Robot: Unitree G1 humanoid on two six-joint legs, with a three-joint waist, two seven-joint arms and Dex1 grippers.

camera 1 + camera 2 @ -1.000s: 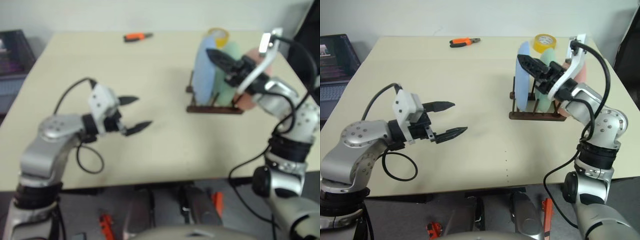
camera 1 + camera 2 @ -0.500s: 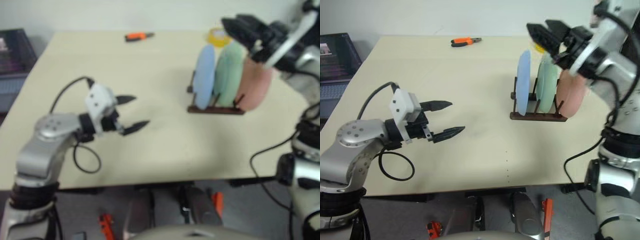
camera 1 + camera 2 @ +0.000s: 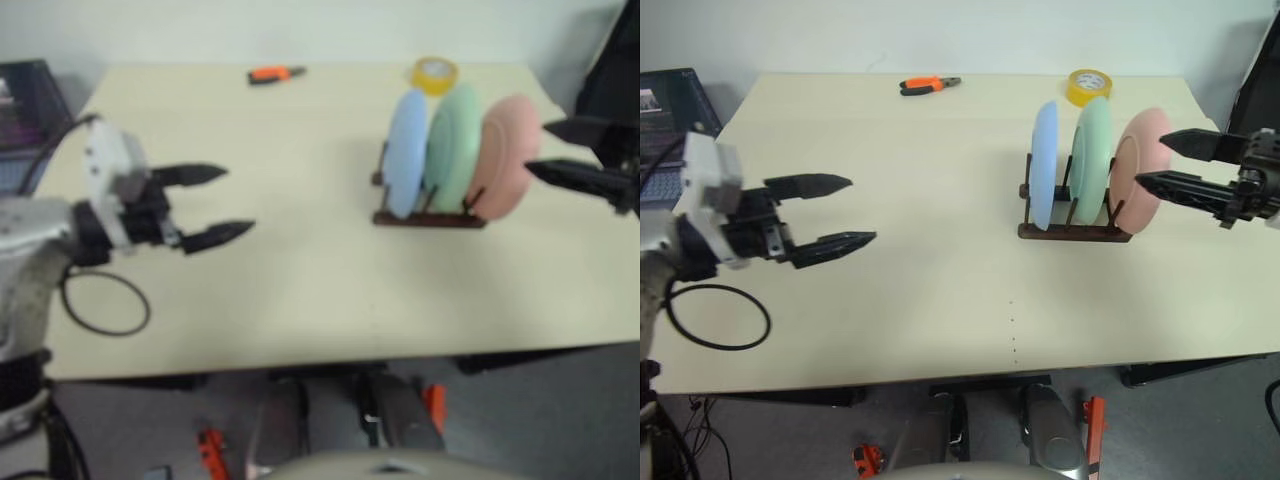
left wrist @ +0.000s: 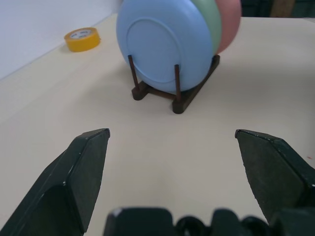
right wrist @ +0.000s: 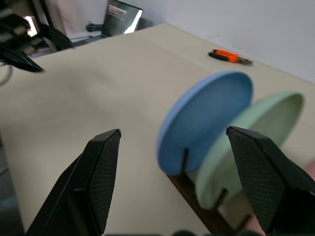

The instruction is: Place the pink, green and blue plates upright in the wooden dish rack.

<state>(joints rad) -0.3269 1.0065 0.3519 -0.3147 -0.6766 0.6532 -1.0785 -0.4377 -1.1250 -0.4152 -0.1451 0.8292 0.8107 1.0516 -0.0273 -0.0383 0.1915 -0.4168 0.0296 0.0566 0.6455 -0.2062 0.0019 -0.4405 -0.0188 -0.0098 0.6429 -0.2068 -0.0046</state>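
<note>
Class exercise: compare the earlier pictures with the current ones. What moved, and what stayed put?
The right gripper pulled away from the plates to the rack's right side, jaws open and empty. The left gripper drew back to the left, open. The blue plate, green plate and pink plate stayed upright in the wooden dish rack.

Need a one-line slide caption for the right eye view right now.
Blue plate, green plate and pink plate stand upright in the wooden dish rack; both open grippers, left and right, hold nothing.

Blue plate [image 3: 1044, 165], green plate [image 3: 1090, 160], pink plate [image 3: 1138, 167]: smooth matt plastic. Dish rack [image 3: 1073, 229]: dark wood. Table [image 3: 940, 290]: smooth matt beige top.
</note>
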